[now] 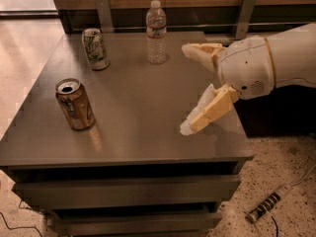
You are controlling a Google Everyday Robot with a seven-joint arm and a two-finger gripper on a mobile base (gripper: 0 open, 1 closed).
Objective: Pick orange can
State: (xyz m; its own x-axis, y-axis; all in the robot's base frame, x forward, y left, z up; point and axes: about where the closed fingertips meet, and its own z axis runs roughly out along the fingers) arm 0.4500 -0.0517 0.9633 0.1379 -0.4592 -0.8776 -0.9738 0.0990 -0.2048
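Observation:
The orange can (74, 104) stands upright near the left front of the grey table (133, 132), its silver top open. My gripper (185, 89) reaches in from the right over the table's right side, with its two cream fingers spread wide and nothing between them. It is well to the right of the orange can, with bare tabletop between them.
A white-and-green can (95, 48) stands at the back left and a clear plastic water bottle (156, 32) at the back middle. A wooden wall with metal brackets runs behind the table. A power strip (266, 207) lies on the speckled floor at the front right.

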